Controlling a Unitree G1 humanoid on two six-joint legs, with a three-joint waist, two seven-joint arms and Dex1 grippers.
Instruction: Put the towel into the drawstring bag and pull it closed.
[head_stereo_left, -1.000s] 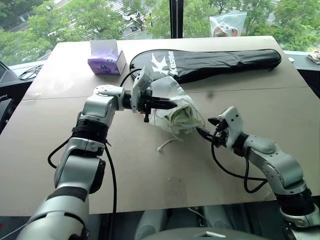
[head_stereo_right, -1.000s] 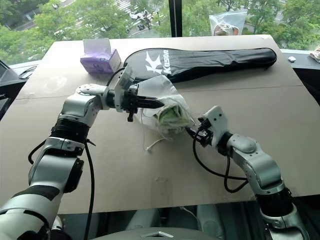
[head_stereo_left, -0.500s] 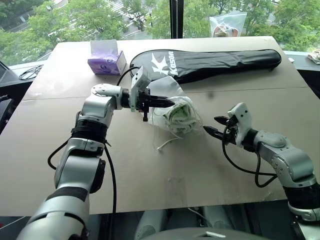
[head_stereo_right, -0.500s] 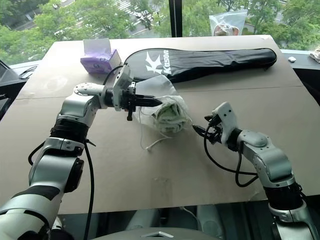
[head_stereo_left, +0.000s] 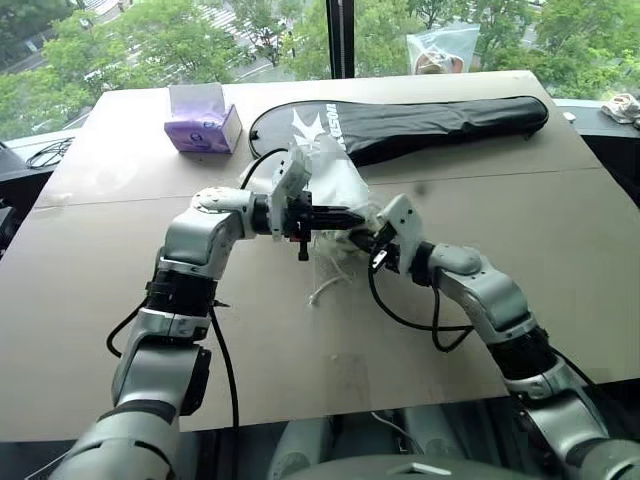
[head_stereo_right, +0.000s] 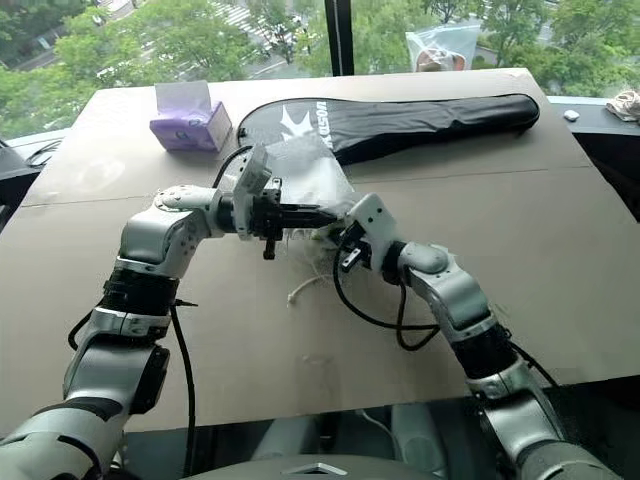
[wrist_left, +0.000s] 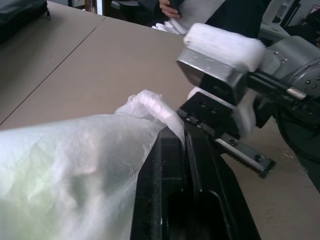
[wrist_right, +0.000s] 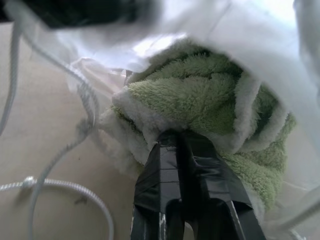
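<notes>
left gripper (wrist_left: 182, 135) pinches the bag (wrist_left: 75, 165) rim; right gripper (wrist_right: 180, 137), closed, presses into the towel (wrist_right: 210, 95); racket cover (head_stereo_left: 440, 118) logo unreadable.

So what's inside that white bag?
A light green towel sits in the bag's mouth. The bag's deeper inside is covered by its fabric.

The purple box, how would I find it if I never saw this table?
Look at the far left corner of the brown table, by the window. The purple tissue box sits left of the long black racket cover. It is the small purple thing with a tissue sticking up.
</notes>
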